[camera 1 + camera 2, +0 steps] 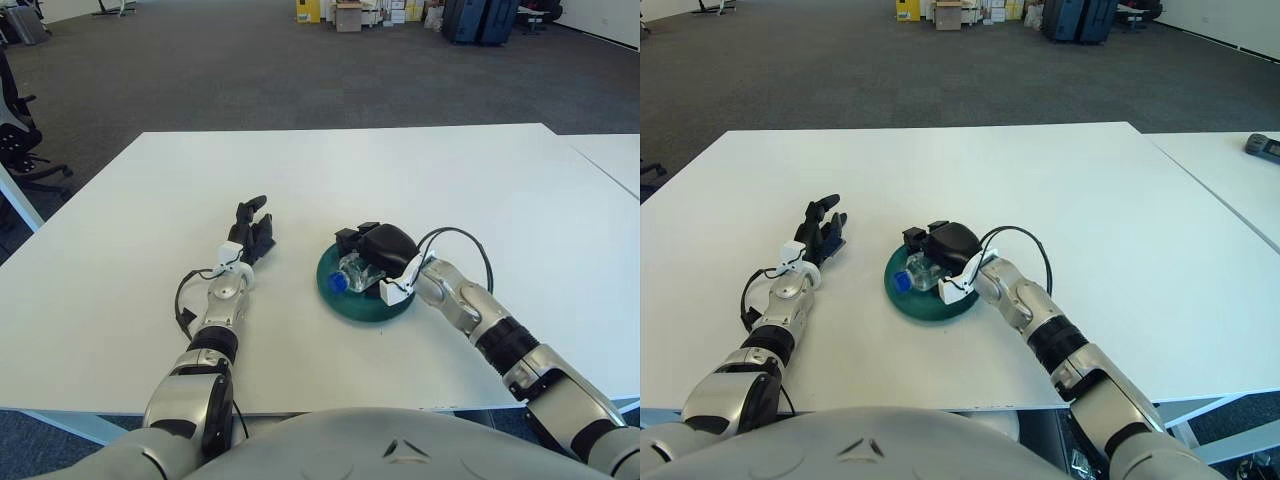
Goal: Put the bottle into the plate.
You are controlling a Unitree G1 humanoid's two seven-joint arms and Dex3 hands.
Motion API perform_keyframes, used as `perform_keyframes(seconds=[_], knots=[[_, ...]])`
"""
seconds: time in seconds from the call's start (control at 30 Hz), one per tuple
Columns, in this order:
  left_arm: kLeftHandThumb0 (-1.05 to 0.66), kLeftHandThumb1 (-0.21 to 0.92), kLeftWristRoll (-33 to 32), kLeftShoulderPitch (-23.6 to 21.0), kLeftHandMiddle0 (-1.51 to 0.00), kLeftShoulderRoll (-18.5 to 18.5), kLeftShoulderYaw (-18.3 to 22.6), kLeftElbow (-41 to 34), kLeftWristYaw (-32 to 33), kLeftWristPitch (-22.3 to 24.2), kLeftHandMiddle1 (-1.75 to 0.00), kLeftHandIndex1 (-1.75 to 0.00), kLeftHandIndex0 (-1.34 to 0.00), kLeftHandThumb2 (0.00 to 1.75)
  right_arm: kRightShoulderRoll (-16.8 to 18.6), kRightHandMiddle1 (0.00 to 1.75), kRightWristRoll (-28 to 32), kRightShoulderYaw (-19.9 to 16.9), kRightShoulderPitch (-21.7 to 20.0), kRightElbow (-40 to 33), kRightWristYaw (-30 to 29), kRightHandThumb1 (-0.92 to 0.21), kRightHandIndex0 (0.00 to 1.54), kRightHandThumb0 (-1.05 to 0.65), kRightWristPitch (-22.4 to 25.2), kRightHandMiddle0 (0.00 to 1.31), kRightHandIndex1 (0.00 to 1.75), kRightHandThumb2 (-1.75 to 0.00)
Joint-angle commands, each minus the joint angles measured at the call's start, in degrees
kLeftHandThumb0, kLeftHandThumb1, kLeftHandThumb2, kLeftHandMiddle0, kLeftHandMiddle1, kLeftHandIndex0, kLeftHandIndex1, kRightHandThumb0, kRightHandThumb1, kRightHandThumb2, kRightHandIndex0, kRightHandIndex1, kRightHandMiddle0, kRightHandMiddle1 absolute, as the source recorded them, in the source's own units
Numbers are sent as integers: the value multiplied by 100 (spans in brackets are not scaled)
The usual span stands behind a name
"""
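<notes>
White table (pixel 420 170), green plate (pixel 340 300) near its middle, second table (pixel 610 155) alongside

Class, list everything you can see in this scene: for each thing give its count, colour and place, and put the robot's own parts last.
Table: one, white, filling the foreground.
Plate: one, dark green, round, on the table near its middle.
Bottle: one, clear with a blue cap, lying on its side over the plate, cap pointing to the robot's left.
Second table: one, white, at the right edge.
Office chair: one, black, far left.
Boxes and cases: several, against the far wall.
Left hand: one, black, fingers open, left of the plate.
Right hand: one, black, closed on the bottle over the plate.
</notes>
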Motion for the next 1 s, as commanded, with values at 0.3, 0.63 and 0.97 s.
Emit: perform_keyframes(seconds=[0.3,0.63,0.97], knots=[[-74,92,3,8,-46,9,-21,-18,-1,166,-12,-92,0,86,-243,129,115,99,-155,220,186,-80,9,-82,-552,7,114,-48],[-72,92,58,30,-44,16,-59,-157,65,341,-10,-88,0,84,-528,12,502,68,-407,361,833,-92,0,-104,-1311,0,3,-56],[-72,92,154,28,-44,44,-117,-230,191,510,-9,-89,0,84,-584,0,711,-32,-484,405,1065,-92,0,-105,-1569,0,0,-59]])
